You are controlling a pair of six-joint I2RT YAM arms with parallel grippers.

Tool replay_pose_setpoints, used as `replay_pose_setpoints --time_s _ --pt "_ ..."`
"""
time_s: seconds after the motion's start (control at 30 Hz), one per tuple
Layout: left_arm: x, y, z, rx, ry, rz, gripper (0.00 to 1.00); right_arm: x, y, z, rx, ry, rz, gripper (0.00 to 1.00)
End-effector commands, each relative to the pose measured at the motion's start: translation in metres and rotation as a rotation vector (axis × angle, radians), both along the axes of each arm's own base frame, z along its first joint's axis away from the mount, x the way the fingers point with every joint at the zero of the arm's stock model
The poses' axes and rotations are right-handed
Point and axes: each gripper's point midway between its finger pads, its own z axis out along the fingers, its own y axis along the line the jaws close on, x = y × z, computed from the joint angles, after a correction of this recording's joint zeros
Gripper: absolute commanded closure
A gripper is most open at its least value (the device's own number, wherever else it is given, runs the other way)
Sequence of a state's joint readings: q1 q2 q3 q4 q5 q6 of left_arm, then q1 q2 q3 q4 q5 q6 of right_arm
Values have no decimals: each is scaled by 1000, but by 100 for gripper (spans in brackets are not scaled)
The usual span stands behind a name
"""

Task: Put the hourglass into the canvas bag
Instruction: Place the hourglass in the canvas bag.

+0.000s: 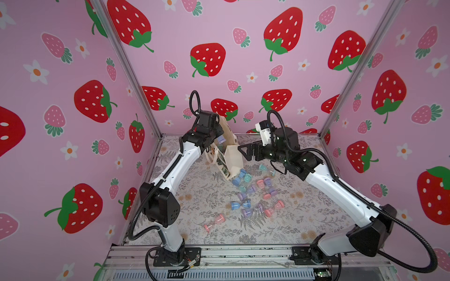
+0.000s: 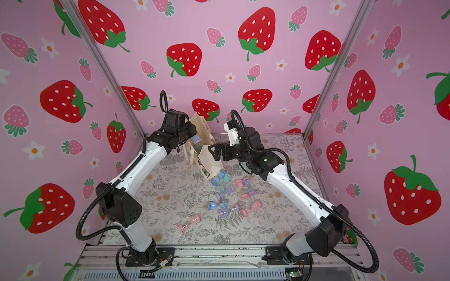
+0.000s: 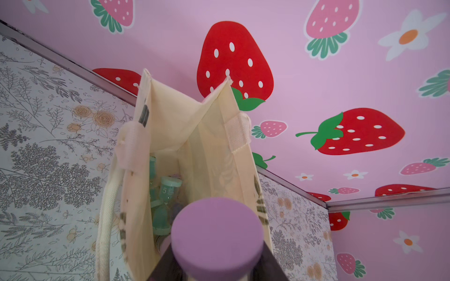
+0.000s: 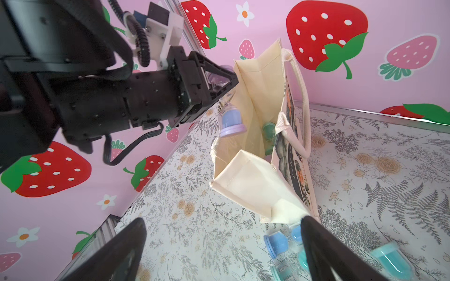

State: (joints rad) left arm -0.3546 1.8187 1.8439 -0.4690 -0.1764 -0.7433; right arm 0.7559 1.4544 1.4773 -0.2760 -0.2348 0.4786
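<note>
At the far middle of the table [image 1: 219,231], the canvas bag [image 1: 234,159] stands open. The left gripper [image 4: 229,81] clamps a lilac hourglass [image 4: 231,120] at its mouth. The right gripper [image 1: 243,152] gapes wide and empty beside the bag's right wall. Loose hourglasses [image 1: 246,203] lie nearer.
</note>
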Motion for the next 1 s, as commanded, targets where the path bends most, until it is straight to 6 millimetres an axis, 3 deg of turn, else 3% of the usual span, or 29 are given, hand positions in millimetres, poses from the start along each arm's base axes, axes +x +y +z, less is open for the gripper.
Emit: replay_pose_setpoints --time_s 0.0,0.37,0.6,0.8,0.97 --pt "18 6 9 6 -37 32 68 1 2 20 48 -18 12 1" --pt "51 -5 -79 48 130 38 69 7 3 13 66 6 18 1" --pt "57 -14 -114 116 204 20 64 8 2 14 79 14 21 1" --pt "56 -20 -122 174 234 8 52 6 -6 12 74 3 -5 1" --pt "55 -19 -107 177 212 12 43 6 -7 10 66 6 -6 1"
